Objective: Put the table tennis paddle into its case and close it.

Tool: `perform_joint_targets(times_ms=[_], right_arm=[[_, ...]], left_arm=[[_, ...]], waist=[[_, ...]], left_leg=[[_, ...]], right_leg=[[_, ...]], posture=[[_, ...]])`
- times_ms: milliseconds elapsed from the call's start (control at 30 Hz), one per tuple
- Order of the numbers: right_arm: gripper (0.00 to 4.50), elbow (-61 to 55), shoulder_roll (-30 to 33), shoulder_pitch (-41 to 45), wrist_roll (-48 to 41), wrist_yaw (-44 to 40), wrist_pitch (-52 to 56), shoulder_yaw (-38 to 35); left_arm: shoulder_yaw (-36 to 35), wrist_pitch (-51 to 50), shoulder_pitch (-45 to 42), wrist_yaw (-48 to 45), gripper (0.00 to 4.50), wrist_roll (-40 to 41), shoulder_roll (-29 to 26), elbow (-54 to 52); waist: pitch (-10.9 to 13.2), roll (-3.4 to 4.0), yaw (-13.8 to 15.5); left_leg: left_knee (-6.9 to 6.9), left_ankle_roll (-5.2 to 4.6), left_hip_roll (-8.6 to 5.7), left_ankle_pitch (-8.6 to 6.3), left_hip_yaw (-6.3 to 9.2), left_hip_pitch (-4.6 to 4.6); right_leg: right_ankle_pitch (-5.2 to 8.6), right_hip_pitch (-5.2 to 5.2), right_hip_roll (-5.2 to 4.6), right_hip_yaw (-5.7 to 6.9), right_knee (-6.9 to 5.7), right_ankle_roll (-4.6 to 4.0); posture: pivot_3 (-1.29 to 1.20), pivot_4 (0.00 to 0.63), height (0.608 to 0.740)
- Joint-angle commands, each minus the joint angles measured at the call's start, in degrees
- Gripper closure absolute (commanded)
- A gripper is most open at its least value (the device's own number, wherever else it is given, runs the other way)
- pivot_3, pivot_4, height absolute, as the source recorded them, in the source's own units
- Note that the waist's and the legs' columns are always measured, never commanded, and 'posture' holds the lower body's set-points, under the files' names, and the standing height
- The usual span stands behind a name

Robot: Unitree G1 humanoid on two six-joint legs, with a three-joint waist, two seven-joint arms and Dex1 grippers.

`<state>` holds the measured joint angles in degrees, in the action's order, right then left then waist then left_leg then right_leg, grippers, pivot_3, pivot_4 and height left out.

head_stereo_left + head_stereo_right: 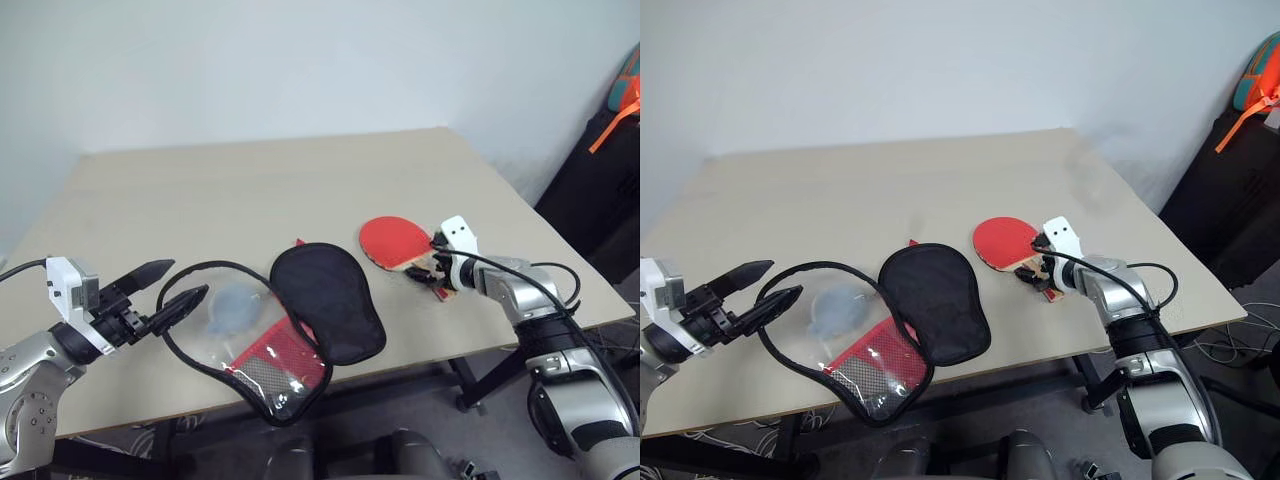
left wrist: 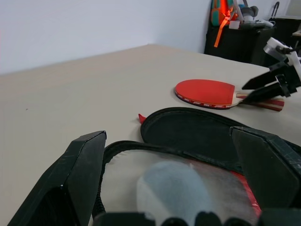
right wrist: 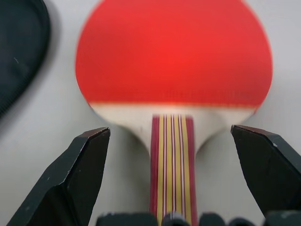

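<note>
The table tennis paddle (image 1: 393, 240) lies red face up at the table's right, its striped wooden handle (image 3: 171, 160) pointing toward the near right. My right gripper (image 1: 434, 263) is low over that handle, open, with a finger standing well clear on each side of it. The case (image 1: 330, 300) lies unzipped at the front middle: its black flap is folded out to the right, and the clear side (image 1: 250, 345) with the red mesh panel lies to the left. My left gripper (image 1: 172, 288) hovers open at the clear side's left rim.
A pale blue-grey soft lump (image 1: 235, 305) rests on the clear half of the case. The beige table (image 1: 250, 190) ends under the case, whose near end juts out past the edge. A dark bag with an orange strap (image 1: 615, 120) stands off the table's right side.
</note>
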<state>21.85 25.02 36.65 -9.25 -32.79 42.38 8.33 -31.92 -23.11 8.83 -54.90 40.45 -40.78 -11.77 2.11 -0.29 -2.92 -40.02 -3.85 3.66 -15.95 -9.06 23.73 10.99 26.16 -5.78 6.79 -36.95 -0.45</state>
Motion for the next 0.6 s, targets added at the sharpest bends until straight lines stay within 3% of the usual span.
perform_joint_targets(times_ms=[33, 233, 267, 367, 600], right_arm=[[0.03, -0.87, -0.54, -0.35, 1.53, 2.23, -0.39, -0.93], [0.03, 0.90, -2.55, 0.17, 2.37, 5.04, -0.10, -1.86], [0.19, 0.97, -2.79, 0.25, 2.32, 5.29, 0.14, -1.99], [0.88, 1.08, -3.17, 0.34, 2.28, 5.61, 0.84, -2.20], [3.19, -0.82, -3.01, -0.37, 2.38, 4.96, 2.80, -1.69]], left_arm=[[-0.29, 0.98, 0.27, 0.50, 0.00, 0.07, 0.15, -2.49], [0.11, 1.08, 0.36, 1.32, 0.00, -0.13, 0.64, -2.84], [0.19, 1.11, 0.30, 1.45, 0.00, -0.19, 0.69, -2.85], [0.39, 1.13, 0.06, 1.74, 0.00, -0.30, 0.76, -2.78], [1.04, 1.26, -0.09, 2.53, 0.00, -0.44, 1.12, -2.73]], waist=[[0.00, 0.00, -0.11], [-0.03, -0.03, -0.12], [-0.03, -0.03, -0.12], [-0.04, -0.04, -0.13], [-0.13, -0.17, -0.14]], left_leg=[[0.00, 0.00, 0.00, 0.00, -0.01, 0.00], [0.02, 0.04, 0.03, 0.02, -0.02, -0.05], [0.02, 0.04, 0.03, 0.02, -0.02, -0.05], [0.02, 0.04, 0.03, 0.02, -0.02, -0.05], [0.02, 0.04, 0.05, 0.02, -0.02, -0.09]], right_leg=[[0.00, 0.00, 0.01, 0.00, 0.00, 0.00], [0.00, -0.03, 0.03, 0.00, 0.00, 0.00], [0.00, -0.03, 0.03, 0.00, 0.00, 0.00], [0.00, -0.03, 0.03, 0.00, 0.00, 0.00], [0.00, -0.07, 0.04, 0.01, 0.00, -0.01]], posture=[[0.00, 0.000, 0.706], [0.00, 0.000, 0.706], [0.00, 0.000, 0.706], [0.00, 0.000, 0.706], [0.00, 0.000, 0.706]])
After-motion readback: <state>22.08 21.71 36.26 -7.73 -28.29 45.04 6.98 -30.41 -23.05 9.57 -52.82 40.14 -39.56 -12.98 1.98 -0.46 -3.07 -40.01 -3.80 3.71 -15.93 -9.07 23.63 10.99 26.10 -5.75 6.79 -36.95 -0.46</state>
